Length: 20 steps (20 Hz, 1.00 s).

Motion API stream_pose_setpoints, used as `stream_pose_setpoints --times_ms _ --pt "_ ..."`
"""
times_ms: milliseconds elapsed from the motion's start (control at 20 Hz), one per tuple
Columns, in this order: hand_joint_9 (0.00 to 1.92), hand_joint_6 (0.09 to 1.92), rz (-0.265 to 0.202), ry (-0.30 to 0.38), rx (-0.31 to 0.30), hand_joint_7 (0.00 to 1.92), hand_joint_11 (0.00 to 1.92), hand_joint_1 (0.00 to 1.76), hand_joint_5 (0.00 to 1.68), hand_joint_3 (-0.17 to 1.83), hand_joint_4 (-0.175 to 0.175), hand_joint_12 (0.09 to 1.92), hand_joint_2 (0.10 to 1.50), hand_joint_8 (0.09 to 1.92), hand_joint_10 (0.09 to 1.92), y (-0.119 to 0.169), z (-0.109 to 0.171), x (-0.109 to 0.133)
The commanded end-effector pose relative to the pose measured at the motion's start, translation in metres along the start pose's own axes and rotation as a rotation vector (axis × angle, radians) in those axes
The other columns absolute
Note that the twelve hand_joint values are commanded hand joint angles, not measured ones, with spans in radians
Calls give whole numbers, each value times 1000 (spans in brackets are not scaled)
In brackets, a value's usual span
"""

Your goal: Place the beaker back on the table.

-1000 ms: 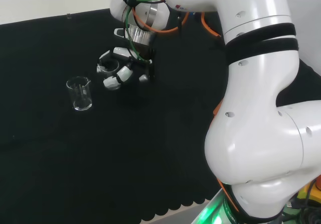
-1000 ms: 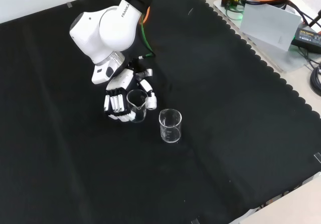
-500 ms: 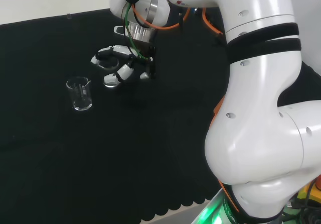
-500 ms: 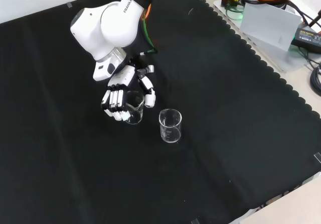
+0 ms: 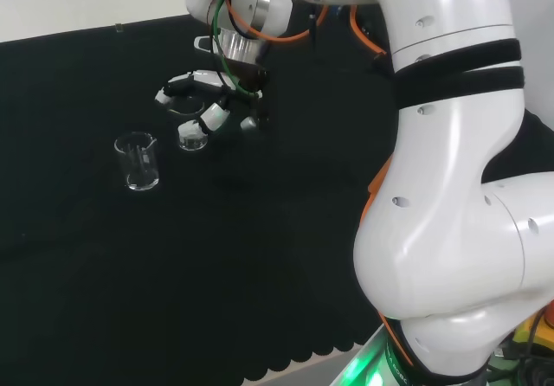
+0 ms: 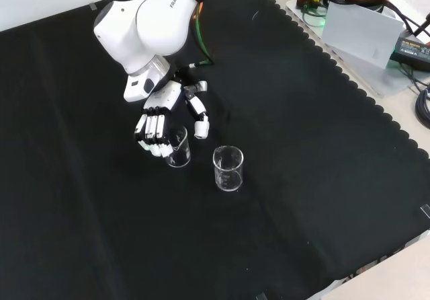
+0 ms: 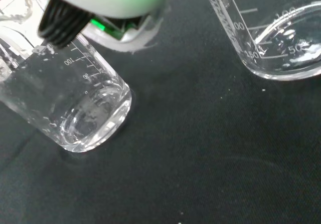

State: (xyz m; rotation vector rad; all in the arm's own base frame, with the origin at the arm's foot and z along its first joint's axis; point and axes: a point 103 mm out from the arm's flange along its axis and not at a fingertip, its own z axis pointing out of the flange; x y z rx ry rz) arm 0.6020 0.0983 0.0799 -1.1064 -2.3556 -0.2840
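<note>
2 clear beakers stand on the black cloth of the surface (image 6: 316, 179), both upright. In the front view the smaller beaker (image 6: 178, 146) sits just left of the larger beaker (image 6: 228, 168), with a narrow strip of cloth between them; in the head view the smaller beaker (image 5: 192, 137) is to the right of the larger beaker (image 5: 138, 161). Both lie toward the middle of the surface, well away from its scalloped edge. The wrist view shows the smaller beaker (image 7: 75, 103) with its round base down on the cloth, and the larger beaker (image 7: 273, 30) near it, printed scale marks on both walls.

The hand (image 6: 161, 115) hangs over the smaller beaker, below the arm's white link (image 6: 144, 24). Its fingers (image 6: 153, 133) are partly opened but still bent, arching round the beaker's side; the thumb (image 6: 199, 120) stands off to the right of the glass in the front view. In the head view the hand (image 5: 208, 100) sits above and to the right of the smaller beaker, fingers still bent, one white tip just at the beaker's rim. Whether any fingertip touches the glass I cannot tell. At the top right corner in the front view, off the cloth, lie cables (image 6: 420, 51) and a grey box (image 6: 359, 31).
</note>
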Motion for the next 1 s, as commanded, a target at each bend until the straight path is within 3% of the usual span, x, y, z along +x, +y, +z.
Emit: stream_pose_setpoints --times_ms 50,450,1000 --pt "339 358 18 -33 -40 315 0 948 394 645 -73 1273 516 658 722 -9 -19 10" --pt "321 313 60 -82 -110 304 0 936 401 636 -76 1219 522 657 726 -38 -53 27" --pt "324 300 149 -131 -169 309 0 928 402 639 -78 1215 531 659 728 -107 -89 48"
